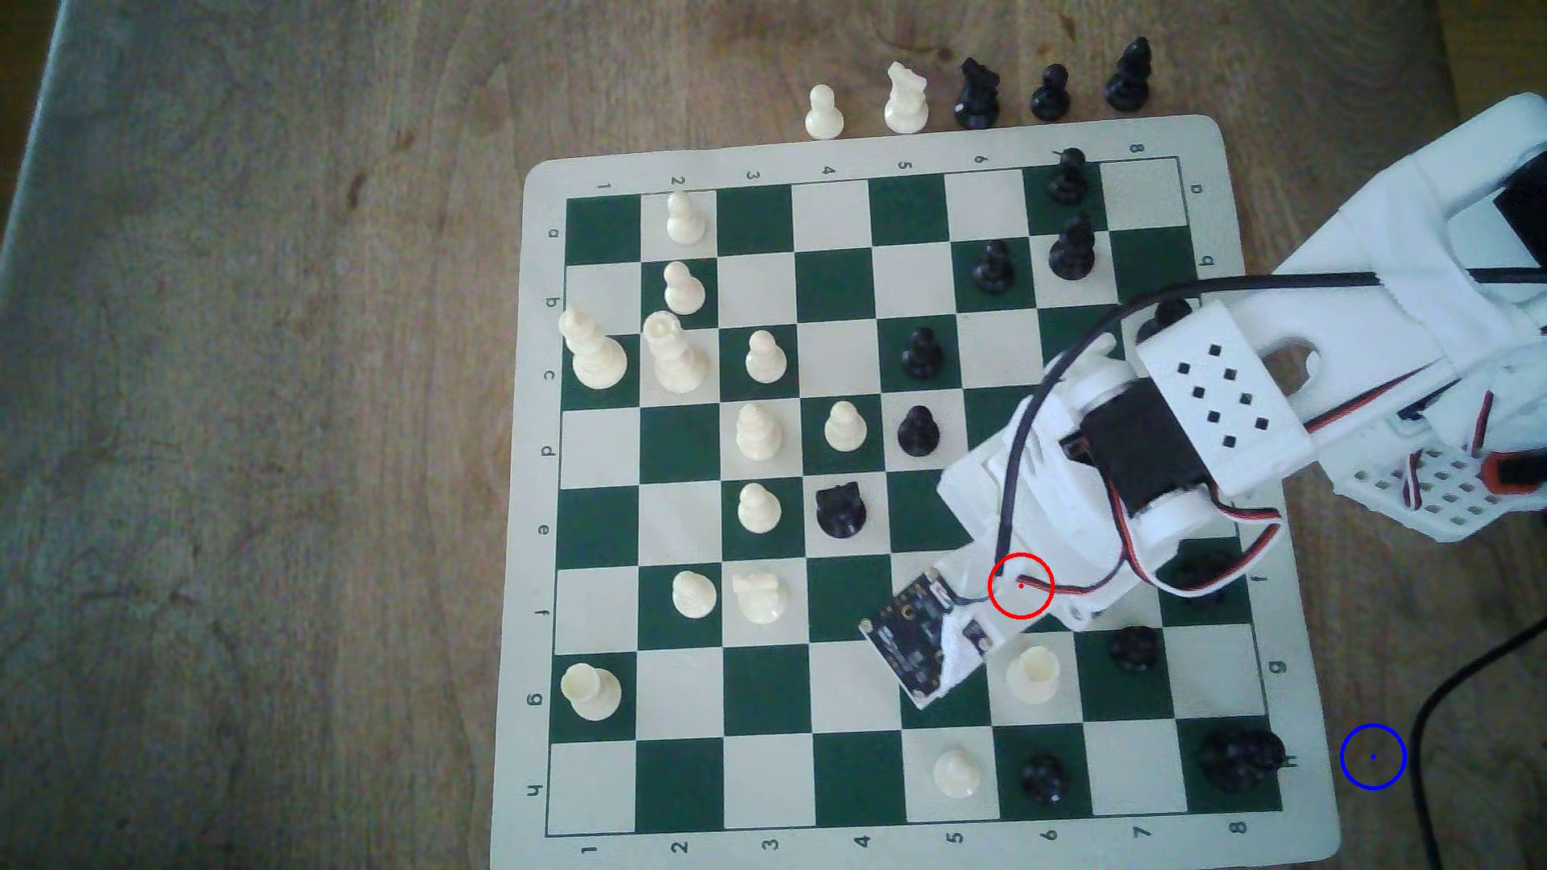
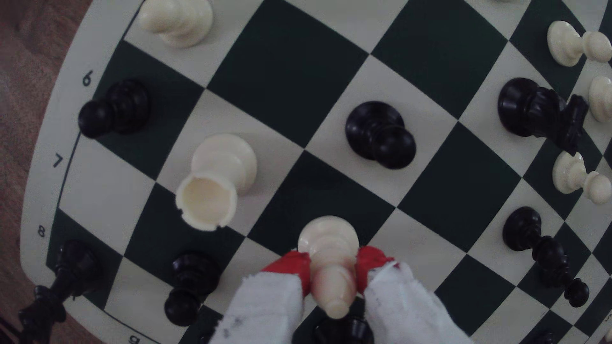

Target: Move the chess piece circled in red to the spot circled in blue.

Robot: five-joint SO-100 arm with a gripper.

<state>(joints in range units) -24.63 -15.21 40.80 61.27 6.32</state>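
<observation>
Brown wood-grain table [image 1: 251,418], carrying a green-and-cream chessboard [image 1: 871,142].

White SO-100 arm [image 1: 1214,393]: reaches in from the exterior view's right, over the board's f and g rows, covering the square under the red ring [image 1: 1020,585].

Gripper [image 2: 333,268]: red-tipped fingers [image 2: 294,264] pinching the cream bishop [image 2: 329,261] at its waist, one finger each side. Whether the base rests on the board cannot be told.

Cream rook [image 2: 215,182]: hollow top, standing near the held bishop. Black pawn [image 2: 381,134] one square off; another black piece [image 2: 192,284] beside the fingers.

Blue ring [image 1: 1373,756]: on bare wood just off the board's corner, well apart from the gripper.

Risks, as judgement: the narrow waist grip may let the bishop tilt or slip; a low carry toward the ring could knock the black pieces at the h8 corner [image 1: 1239,753].

View differences: wrist view supplies the grip itself; exterior view supplies both rings and the route.
</observation>
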